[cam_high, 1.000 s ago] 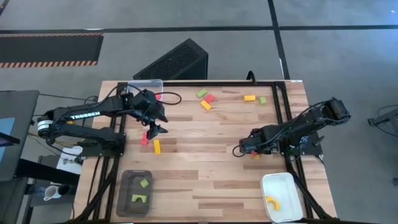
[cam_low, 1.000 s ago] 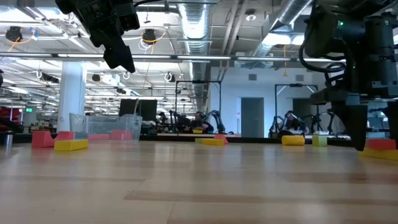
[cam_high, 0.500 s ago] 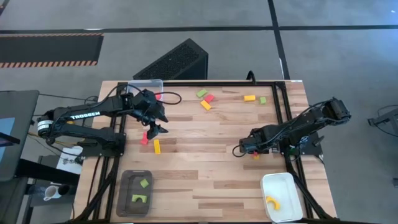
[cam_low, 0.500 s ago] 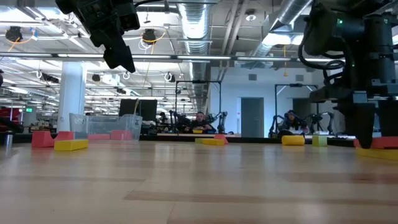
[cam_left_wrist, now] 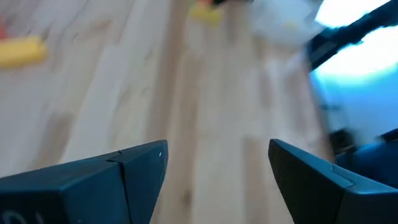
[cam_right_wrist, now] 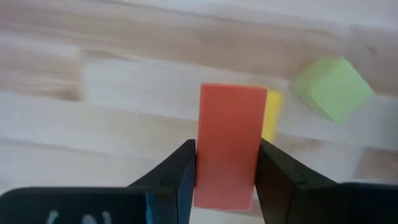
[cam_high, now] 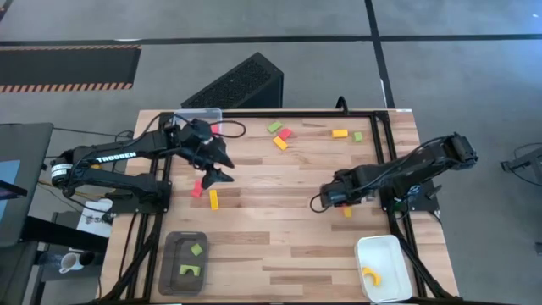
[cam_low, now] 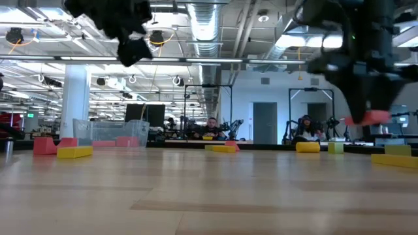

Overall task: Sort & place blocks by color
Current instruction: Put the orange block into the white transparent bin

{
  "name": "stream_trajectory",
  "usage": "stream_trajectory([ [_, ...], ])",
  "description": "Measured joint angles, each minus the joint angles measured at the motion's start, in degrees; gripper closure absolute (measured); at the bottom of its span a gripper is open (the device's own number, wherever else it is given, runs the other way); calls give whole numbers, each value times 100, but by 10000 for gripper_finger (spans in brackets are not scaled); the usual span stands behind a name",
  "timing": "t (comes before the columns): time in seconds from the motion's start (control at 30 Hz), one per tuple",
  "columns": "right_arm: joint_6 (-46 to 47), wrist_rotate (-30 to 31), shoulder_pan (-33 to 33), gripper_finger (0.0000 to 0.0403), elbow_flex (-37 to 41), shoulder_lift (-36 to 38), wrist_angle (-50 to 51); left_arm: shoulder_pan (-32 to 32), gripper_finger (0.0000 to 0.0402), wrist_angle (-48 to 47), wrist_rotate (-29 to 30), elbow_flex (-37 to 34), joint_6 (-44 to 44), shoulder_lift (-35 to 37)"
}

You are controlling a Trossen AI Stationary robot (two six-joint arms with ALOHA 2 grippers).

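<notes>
My right gripper (cam_right_wrist: 225, 163) is shut on a red bar block (cam_right_wrist: 227, 146) and hangs above the table's right middle (cam_high: 326, 196). Below it a yellow bar (cam_right_wrist: 272, 115) and a light green cube (cam_right_wrist: 334, 89) lie flat on the wood. My left gripper (cam_high: 216, 174) hovers open over the left side, high above the table in the low view (cam_low: 134, 47). A red block (cam_high: 196, 188) and a yellow bar (cam_high: 213, 199) lie just near of it. More blocks lie by the far edge: green (cam_high: 274, 127), red (cam_high: 284, 134), yellow (cam_high: 279, 143), yellow (cam_high: 340, 133), green (cam_high: 357, 136). My right gripper pinches the red bar between its two fingers, one on each long side (cam_right_wrist: 202, 168), near the end closest to the wrist. The fingers come from above, pointing down. The bar is lifted clear of the table (cam_low: 368, 117), and its free end sticks out past the fingertips.
A clear tray (cam_high: 203, 119) stands at the far left corner with a red piece (cam_high: 216, 129) in it. A dark grey tray (cam_high: 169, 271) at the near left holds green pieces. A white tray (cam_high: 385, 247) at the near right holds a yellow arch. The wood between is bare.
My right gripper has risen and drifted slightly toward the table's left, carrying the red bar up off the yellow bar, which stays on the table. My left gripper has risen a little.
</notes>
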State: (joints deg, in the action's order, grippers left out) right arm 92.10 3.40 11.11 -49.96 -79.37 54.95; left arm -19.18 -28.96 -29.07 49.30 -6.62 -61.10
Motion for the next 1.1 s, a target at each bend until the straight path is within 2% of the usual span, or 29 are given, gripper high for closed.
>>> stream_trajectory([
  [0.13,-732,429,-37,262,-510,0,-105,0,142,1042,-478,0,-413,0],
  [0.23,-1346,730,-110,270,-843,0,-376,-64,142,1766,-573,0,-725,0],
  [0.47,-3248,937,-426,263,-1368,0,-1986,-149,142,3232,-666,0,-1439,0],
  [0.7,-5138,580,-754,268,-1598,0,-4510,12,142,4105,-340,7,-1714,-88],
  [0.83,-5858,386,-887,262,-1720,0,-5510,191,142,4435,-101,17,-1811,-244],
  [0.97,-6290,-28,-1036,262,-1742,0,-5995,328,142,4757,349,1,-1913,-477],
  [1.1,-6552,-220,-1160,270,-1739,-66,-5946,376,142,5343,323,2,-2078,-713],
])
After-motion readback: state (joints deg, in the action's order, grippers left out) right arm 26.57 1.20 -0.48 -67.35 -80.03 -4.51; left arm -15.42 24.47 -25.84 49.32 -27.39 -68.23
